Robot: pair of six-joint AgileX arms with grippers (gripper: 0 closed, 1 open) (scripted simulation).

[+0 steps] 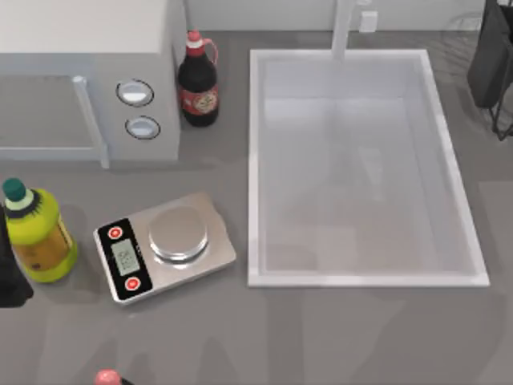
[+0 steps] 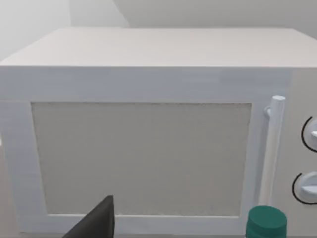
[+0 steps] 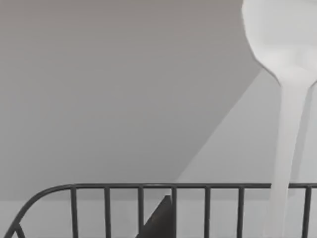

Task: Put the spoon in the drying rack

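At the counter's left edge, the left arm [image 1: 10, 273] is sitting as a dark shape just beside a yellow bottle [image 1: 40, 237] with a green cap; whether its jaws are apart or together I cannot tell. Behind them a white microwave [image 1: 88, 72] is occupying the far left corner, its door and handle facing the left wrist camera. A dark sauce bottle [image 1: 198, 84] with a red cap is standing just right of the microwave, its round label too small to read. Nearer the front edge a kitchen scale [image 1: 164, 247] is lying, its display digits unreadable. A white sink [image 1: 256, 160] is taking up the counter's right half. At the far right corner the right arm [image 1: 490, 56] is hanging over the drying rack [image 3: 138, 198]. In the right wrist view the spoon [image 3: 287, 99] is standing upright, bowl up, its handle crossing the rack's top wire; what grips it is hidden, so the right jaws' state cannot be told.
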